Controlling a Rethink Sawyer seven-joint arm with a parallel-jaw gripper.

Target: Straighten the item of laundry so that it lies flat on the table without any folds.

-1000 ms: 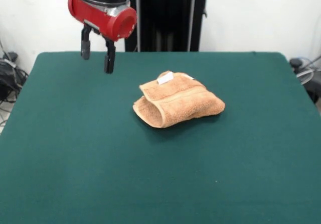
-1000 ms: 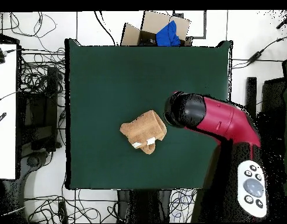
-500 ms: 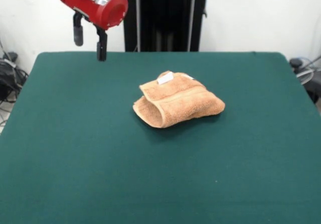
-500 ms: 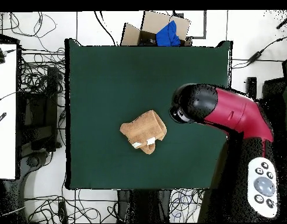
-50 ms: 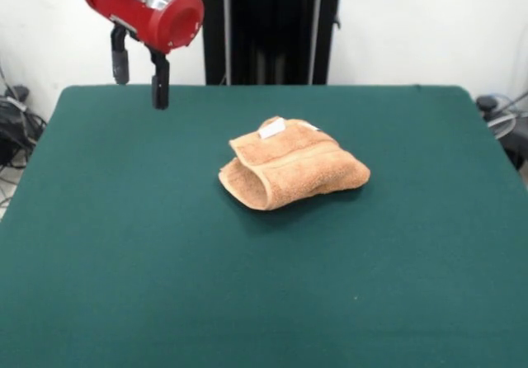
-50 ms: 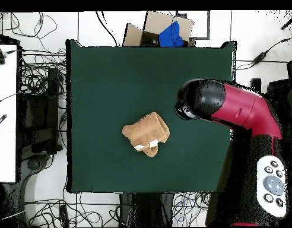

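Observation:
The item of laundry (image 5: 289, 171) is an orange-tan towel folded over into a thick bundle near the middle of the dark green table (image 5: 124, 244). A white tag shows at its far edge. From overhead the item of laundry (image 6: 146, 133) lies left of the arm. My gripper (image 5: 137, 71) hangs open above the table's far left part in the front view, well clear of the towel, with nothing between its fingers. In the overhead view the red and black arm (image 6: 231, 113) covers the gripper.
Cables (image 6: 41, 77) lie on the floor around the table. A cardboard box (image 6: 163, 29) with a blue item stands beyond the table's edge. A white bench (image 6: 5, 119) runs along the left of the overhead view.
The gripper has risen and drifted away from the towel toward the table's far left corner in the front view. The towel has not moved.

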